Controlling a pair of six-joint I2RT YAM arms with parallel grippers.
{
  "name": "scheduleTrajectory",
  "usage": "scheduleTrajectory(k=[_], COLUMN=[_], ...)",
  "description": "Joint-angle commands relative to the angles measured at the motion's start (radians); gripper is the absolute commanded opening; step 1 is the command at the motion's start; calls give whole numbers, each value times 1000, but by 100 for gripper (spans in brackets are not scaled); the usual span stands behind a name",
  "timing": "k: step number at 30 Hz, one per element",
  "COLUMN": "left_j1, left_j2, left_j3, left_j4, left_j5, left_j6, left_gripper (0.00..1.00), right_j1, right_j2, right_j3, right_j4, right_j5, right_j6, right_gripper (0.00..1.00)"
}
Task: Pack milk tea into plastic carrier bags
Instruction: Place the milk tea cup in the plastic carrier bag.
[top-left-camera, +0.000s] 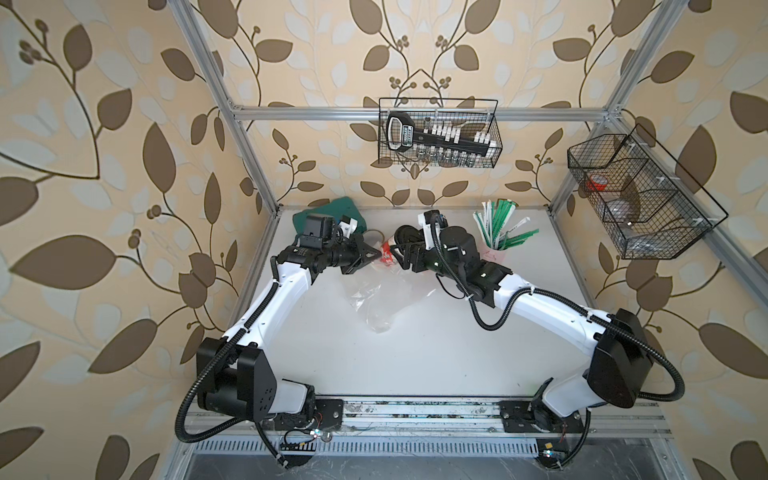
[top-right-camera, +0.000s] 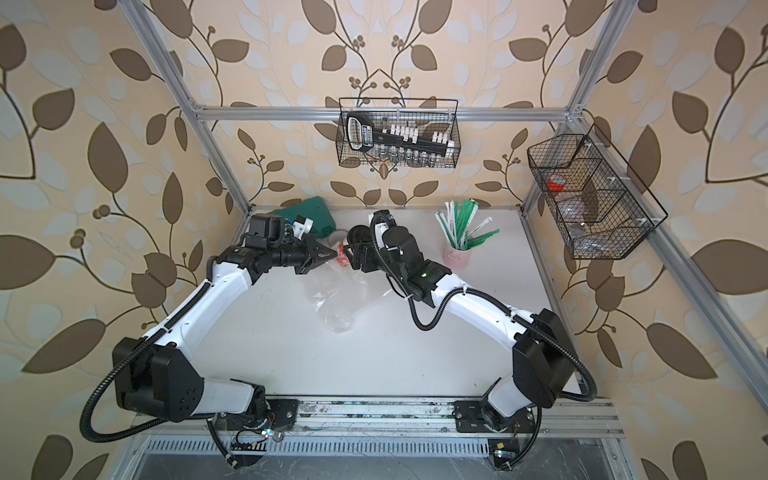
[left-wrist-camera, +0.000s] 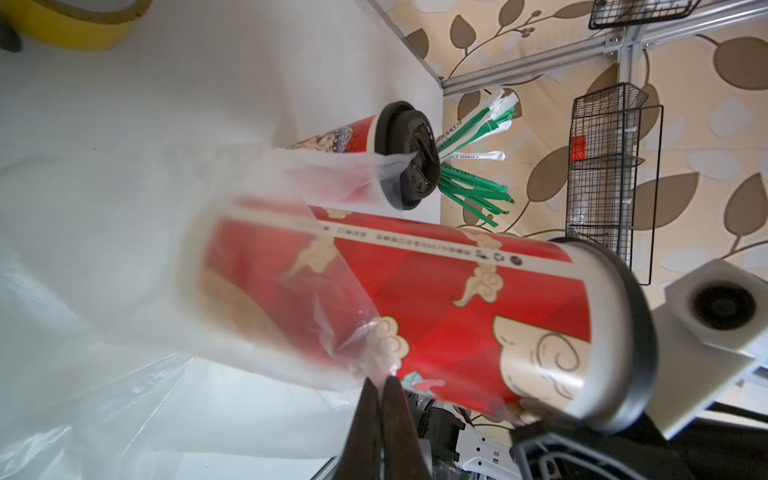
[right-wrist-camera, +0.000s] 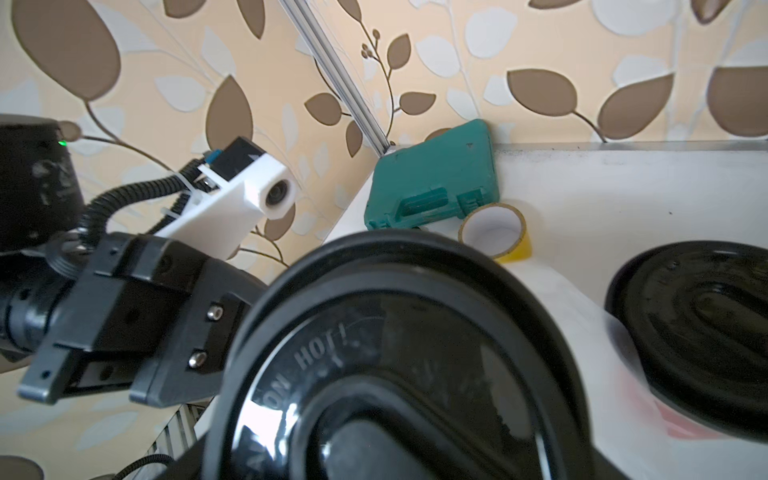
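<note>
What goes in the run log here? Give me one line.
left gripper: pinching bag edge | right gripper: gripping cup | cup: bottom inside bag

In both top views we've got the table (top-left-camera: 415, 353) across the lower middle. The bag (top-left-camera: 370, 303) lies just below frame centre, the first cup (top-left-camera: 387, 253) tilted at its upper end, base inside it. The second cup (left-wrist-camera: 399, 153) stands behind that one, toward the cup of straws (top-left-camera: 496, 249), right of centre. Left of centre sits the case (top-left-camera: 332, 208), tape roll (right-wrist-camera: 514, 249) just beside it. Back basket (top-left-camera: 438, 133) hangs upper centre, side basket (top-left-camera: 640, 195) upper right.
</note>
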Motion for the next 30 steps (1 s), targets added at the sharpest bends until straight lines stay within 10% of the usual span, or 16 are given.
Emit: scheduleTrajectory(k=[1,30], left_j1=[10,6], left_j2=[-39,-14], left_j3=[-4,54], left_j4=[26,96], left_j5=[26,181], left_j6=[17,4], left_gripper=[0,0], right_j1=[1,-6], right_j2=[41,83], right_j3=[0,-89], right_j4=[77,99], right_j5=[-59,-195], right_j6=[41,193], right_gripper=[71,69])
